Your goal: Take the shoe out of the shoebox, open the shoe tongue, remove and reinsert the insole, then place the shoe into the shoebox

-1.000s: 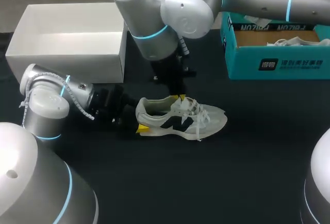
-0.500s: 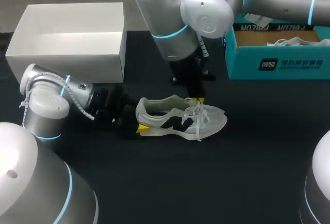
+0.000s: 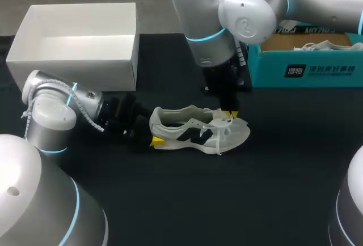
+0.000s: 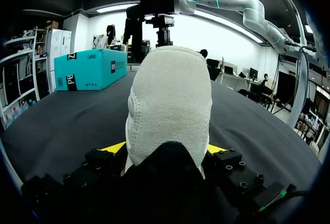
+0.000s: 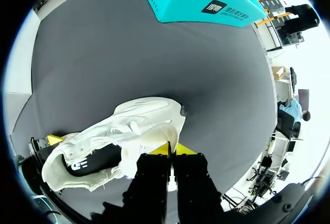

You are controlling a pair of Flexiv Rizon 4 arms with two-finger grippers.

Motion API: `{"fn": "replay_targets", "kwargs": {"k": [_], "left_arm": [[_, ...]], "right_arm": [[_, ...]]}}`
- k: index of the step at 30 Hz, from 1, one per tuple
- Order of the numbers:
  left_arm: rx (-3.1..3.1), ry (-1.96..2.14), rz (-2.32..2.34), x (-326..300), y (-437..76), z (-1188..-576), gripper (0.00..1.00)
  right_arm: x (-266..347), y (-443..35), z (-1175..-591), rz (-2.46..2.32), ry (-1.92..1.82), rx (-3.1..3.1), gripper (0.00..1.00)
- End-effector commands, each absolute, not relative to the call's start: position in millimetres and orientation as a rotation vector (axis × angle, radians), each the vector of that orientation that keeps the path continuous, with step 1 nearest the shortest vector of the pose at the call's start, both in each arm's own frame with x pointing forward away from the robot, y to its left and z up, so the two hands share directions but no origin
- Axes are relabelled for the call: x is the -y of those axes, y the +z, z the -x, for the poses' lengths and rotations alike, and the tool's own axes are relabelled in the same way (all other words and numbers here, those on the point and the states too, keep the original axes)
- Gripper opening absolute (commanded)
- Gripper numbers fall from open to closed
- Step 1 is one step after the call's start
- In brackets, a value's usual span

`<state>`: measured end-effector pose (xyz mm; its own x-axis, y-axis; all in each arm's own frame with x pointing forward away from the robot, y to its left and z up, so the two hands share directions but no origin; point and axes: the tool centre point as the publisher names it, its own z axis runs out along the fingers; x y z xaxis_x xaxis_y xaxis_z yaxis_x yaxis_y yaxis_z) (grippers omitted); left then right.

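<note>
Roughly in the middle of the black table (image 3: 255, 189) stands the shoe (image 3: 198, 128), a pale sneaker with a dark mark on its side. It rests on its sole, with the heel to the left and the toe to the right. The left gripper (image 4: 165, 148) is at the heel. In the left wrist view the rounded back of the heel fills the space between its two fingers, and one yellow tip lies against each side of it, so this gripper is clamped on the shoe at the heel, low near the sole. In the head view only its near yellow tip can be seen, just beside the heel at the table surface. The right gripper (image 5: 172, 149) comes down from above onto the front part of the shoe, over the laces and the front end of the opening. Its two yellow tips are pressed close together with almost no gap, and they touch the pale edge of the upper. Whether some material of the tongue is pinched between them, I cannot tell. The right arm enters from the far right and reaches toward the middle, and the left arm lies low along the table from the left. The teal shoebox (image 3: 306, 67) stands at the far right, open on top, well apart from the shoe. A white box (image 3: 74, 67), also open, stands at the far left, behind the left arm.
</note>
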<state>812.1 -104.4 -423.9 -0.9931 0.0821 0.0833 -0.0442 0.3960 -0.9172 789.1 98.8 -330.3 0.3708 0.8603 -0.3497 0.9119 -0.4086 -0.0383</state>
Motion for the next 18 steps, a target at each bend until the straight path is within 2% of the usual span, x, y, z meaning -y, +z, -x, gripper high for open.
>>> {"fn": "replay_targets", "kwargs": {"k": [1, 16, 17, 18], "left_arm": [[2.529, 1.662, 0.033, 103, -424, -811, 0.0], [2.529, 1.662, 0.033, 103, -424, -811, 0.0], [2.529, 1.662, 0.033, 103, -424, -811, 0.0], [2.529, 1.662, 0.033, 103, -424, -811, 0.0]], "right_arm": [[-94, -346, -787, -2.502, -0.484, -1.581, 0.0], [-94, -363, -786, -2.542, -0.477, -1.584, 0.0], [-95, -364, -786, -2.542, -0.478, -1.585, 0.04], [-95, -364, -786, -2.543, -0.479, -1.586, 0.15]]}}
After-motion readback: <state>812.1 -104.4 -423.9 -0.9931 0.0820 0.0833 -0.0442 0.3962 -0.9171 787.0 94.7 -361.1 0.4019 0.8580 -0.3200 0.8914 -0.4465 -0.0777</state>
